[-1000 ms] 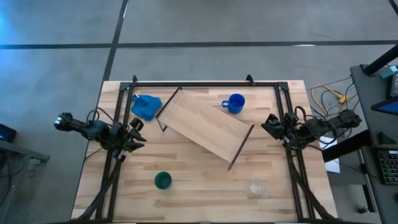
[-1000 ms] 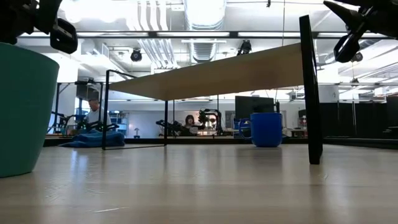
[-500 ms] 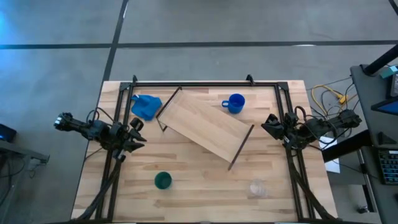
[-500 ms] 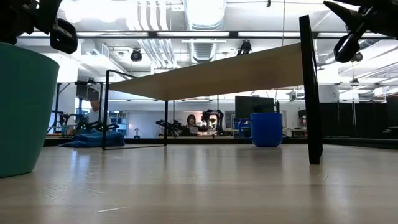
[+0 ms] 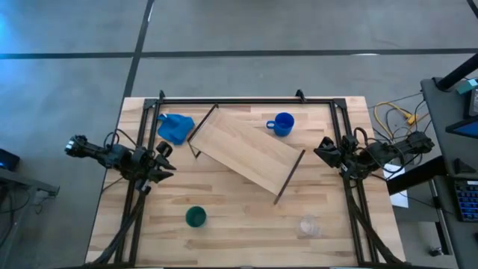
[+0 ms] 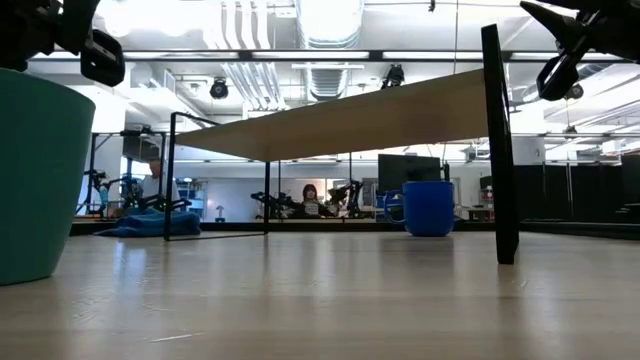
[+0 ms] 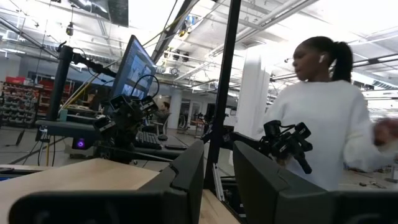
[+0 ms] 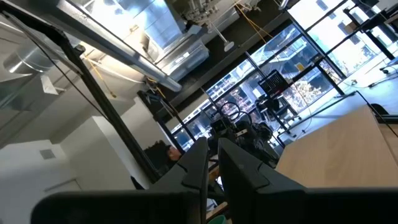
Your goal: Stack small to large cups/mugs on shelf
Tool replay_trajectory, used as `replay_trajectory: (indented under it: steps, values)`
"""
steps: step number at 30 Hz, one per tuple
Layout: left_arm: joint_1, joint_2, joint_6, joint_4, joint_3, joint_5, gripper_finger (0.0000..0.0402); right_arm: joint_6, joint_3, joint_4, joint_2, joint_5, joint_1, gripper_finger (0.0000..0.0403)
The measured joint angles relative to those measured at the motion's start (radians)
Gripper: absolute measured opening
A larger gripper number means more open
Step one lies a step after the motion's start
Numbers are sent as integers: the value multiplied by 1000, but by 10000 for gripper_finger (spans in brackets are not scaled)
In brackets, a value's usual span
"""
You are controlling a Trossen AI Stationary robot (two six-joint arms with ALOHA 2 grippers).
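From above, the wooden shelf (image 5: 246,150) lies askew mid-table, with the blue mug (image 5: 282,124) just beyond it, the green cup (image 5: 196,217) and clear glass cup (image 5: 309,225) nearer the front, and both arms parked at the side edges. In the low view the green cup (image 6: 35,175) fills the left foreground. The wrist views show the left gripper (image 7: 217,171) with fingers slightly apart and the right gripper (image 8: 213,163) apparently almost closed, both empty.

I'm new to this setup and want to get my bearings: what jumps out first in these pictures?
The wooden shelf lies diagonally across the middle of the table, with nothing on it. Around it sit the blue mug near the far edge, the green cup near the front left and the clear glass cup near the front right. The left claw and right claw wait at opposite table sides, holding nothing.
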Motion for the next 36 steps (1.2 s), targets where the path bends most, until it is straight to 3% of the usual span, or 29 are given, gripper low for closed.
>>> replay_trajectory:
  steps: [36]
  values:
    - [0,-6,0,3,0,0,73,55,0,4,0,27,0,34]
